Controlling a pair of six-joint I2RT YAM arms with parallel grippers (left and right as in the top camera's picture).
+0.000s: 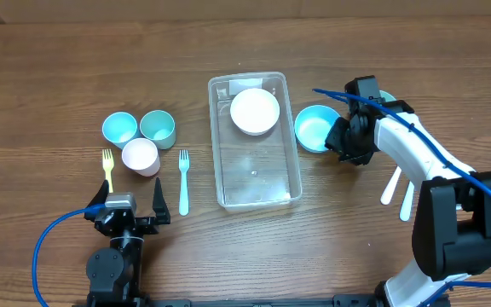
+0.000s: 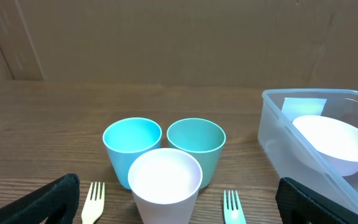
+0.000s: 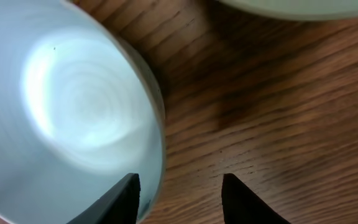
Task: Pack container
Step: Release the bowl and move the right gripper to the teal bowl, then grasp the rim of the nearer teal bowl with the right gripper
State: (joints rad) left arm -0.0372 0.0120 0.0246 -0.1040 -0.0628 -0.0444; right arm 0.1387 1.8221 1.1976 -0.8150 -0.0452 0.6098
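The clear rectangular container (image 1: 258,175) lies at the table's middle, and its left part shows in the left wrist view (image 2: 272,127). A white bowl (image 1: 254,111) sits in its far end. Just right of it stands a light-blue bowl (image 1: 315,128). My right gripper (image 1: 337,136) is at that bowl's right rim. In the right wrist view the gripper (image 3: 180,180) is open, astride the rim of the bowl (image 3: 73,106): one finger inside, the other over bare wood. My left gripper (image 1: 130,205) rests open near the front edge, in front of the cups.
Three cups stand left of the container: blue (image 1: 119,129), teal (image 1: 158,127) and white (image 1: 140,156). A yellow fork (image 1: 107,169) and a blue fork (image 1: 183,181) lie beside them. White utensils (image 1: 390,186) lie at the right. Another bowl's edge (image 3: 291,6) shows behind the right gripper.
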